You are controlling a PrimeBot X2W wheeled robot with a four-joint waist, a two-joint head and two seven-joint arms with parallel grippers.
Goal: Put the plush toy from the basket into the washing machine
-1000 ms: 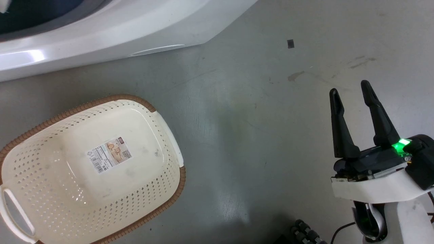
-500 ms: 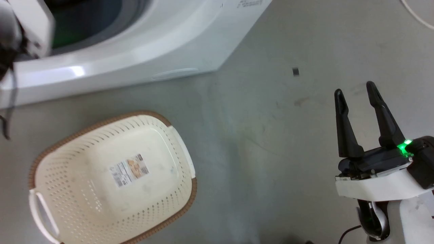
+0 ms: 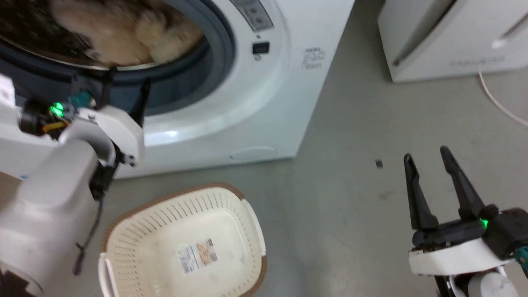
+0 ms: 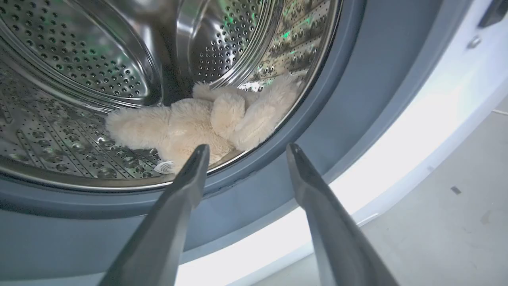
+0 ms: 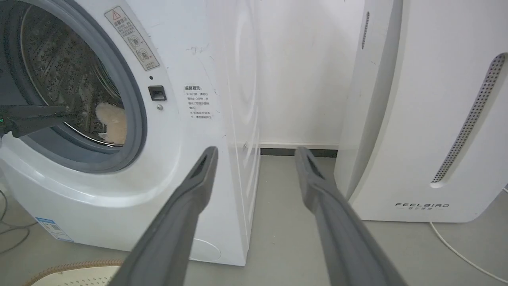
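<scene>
The cream plush toy (image 4: pixel 206 123) lies on the floor of the steel drum inside the washing machine (image 3: pixel 264 95); the head view shows the plush toy (image 3: pixel 123 33) through the porthole, and the right wrist view catches a bit of the plush toy (image 5: pixel 113 121). My left gripper (image 4: pixel 244 153) is open just outside the grey gasket, with nothing between its fingers; the head view has the left gripper (image 3: pixel 126 88) at the porthole's lower rim. The basket (image 3: pixel 132 231) stands on the floor below with just its sticker inside. Off at the lower right, my right gripper (image 3: pixel 427 154) is open over bare floor.
A white slanted appliance marked FEELBIRD (image 5: pixel 420 119) stands right of the washer, with a narrow floor gap between them. A white cable (image 3: pixel 499 103) trails on the floor near it. A small dark mark (image 3: pixel 379 163) sits on the grey floor.
The head camera has tilted up, bringing the washer's porthole, the plush toy and my left arm into view. The right gripper stays open but has moved up.
</scene>
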